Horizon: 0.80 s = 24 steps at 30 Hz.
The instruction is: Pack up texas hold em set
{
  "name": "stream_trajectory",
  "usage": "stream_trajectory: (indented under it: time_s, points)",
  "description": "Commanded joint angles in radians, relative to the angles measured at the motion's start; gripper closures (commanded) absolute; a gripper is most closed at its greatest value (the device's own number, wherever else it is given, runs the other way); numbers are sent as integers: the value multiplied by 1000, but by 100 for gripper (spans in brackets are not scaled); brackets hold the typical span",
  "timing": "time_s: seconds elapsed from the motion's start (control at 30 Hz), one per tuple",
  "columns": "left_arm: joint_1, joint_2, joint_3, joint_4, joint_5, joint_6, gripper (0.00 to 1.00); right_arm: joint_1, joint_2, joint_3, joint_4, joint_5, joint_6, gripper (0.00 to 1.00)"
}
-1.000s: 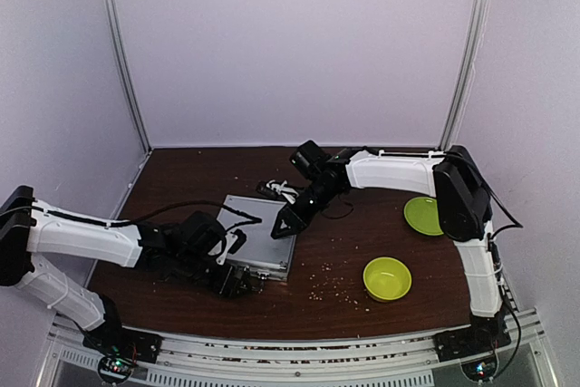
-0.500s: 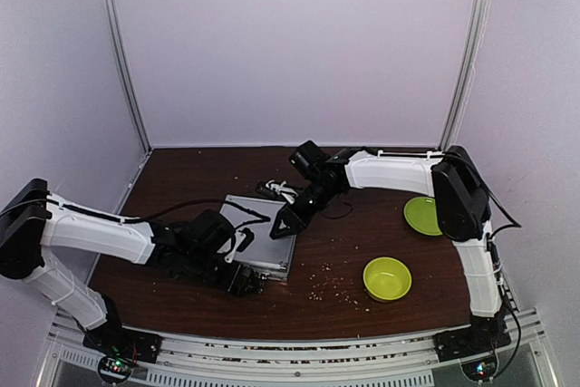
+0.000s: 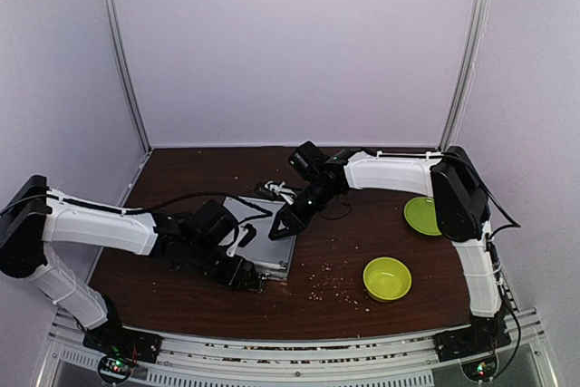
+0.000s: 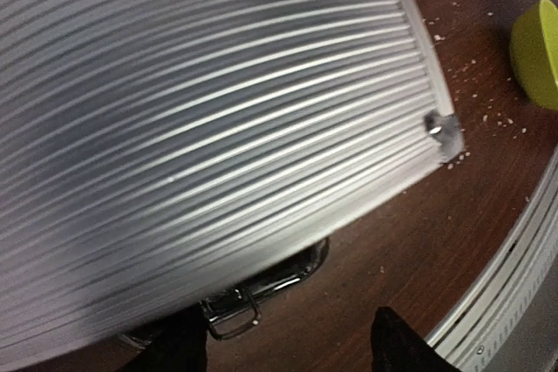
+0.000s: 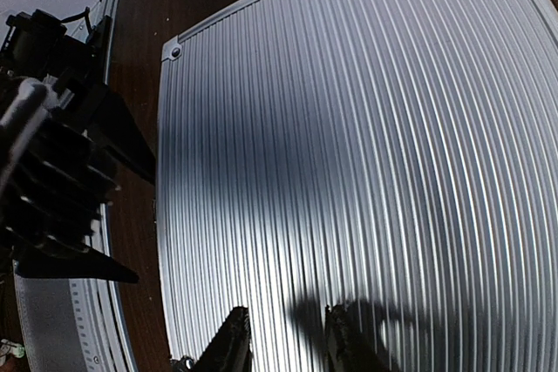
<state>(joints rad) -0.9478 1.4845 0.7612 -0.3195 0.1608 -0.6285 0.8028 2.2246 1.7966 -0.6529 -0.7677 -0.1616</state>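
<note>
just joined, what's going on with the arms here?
Both arms are at the silver case, which lies shut and flat on the table. The right tool is open, tips down at the ribbed lid near its far right corner; contact can't be confirmed. The left tool is open at the case's near edge, jaws spread by the metal handle, not gripping it. No chips or cards are visible. A green bowl and plate sit to the right.
</note>
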Motion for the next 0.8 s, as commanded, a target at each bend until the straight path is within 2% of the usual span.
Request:
stream_trajectory:
  time_s: [0.0, 0.2, 0.47, 0.63, 0.77]
  points:
    - [0, -128, 99, -9, 54, 36, 34, 19, 79, -17, -86, 43, -2, 70]
    - [11, -173, 98, -77, -30, 46, 33, 19, 82, -16, -90, 44, -4, 70]
    - [11, -151, 10, -92, -9, 35, 38, 19, 84, -16, -94, 42, -8, 70]
    - [11, -108, -5, -83, 2, 1, 30, 20, 86, -14, -97, 42, -9, 70]
    - [10, -50, -9, -44, 4, -9, 29, 22, 91, -14, -100, 41, -10, 70]
